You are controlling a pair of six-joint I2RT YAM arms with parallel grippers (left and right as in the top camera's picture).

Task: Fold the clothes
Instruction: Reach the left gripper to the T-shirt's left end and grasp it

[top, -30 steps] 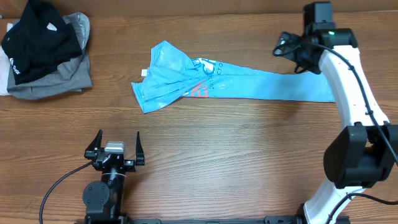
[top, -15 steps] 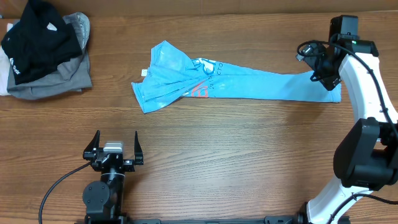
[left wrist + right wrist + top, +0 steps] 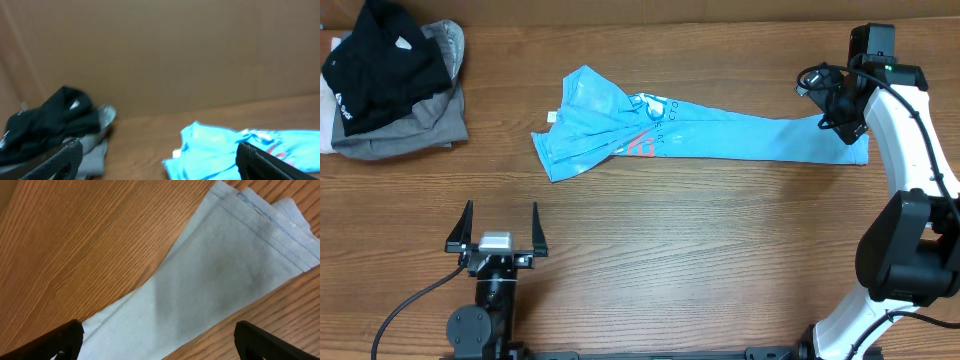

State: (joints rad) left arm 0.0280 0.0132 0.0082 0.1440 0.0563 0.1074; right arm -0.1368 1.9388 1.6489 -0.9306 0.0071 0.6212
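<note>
Lying stretched lengthwise on the table [image 3: 700,240], the sky-blue T-shirt [image 3: 720,138] runs from a bunched, lettered end near centre to a flat hem at the right. Right fingers [image 3: 265,340] stand wide apart over that hem end, clamping nothing. Left fingers [image 3: 272,162] are likewise spread, at the table's near edge, well apart from the shirt. Black garment [image 3: 380,60] rests on grey garment [image 3: 410,130], far corner.

Count: 4 garments (1 sky-blue T-shirt [image 3: 720,135], 1 black garment [image 3: 380,60], 1 grey garment [image 3: 410,135], 1 white garment), 2 grippers (left gripper [image 3: 501,208], right gripper [image 3: 157,327]), 1 wooden table [image 3: 670,240].
</note>
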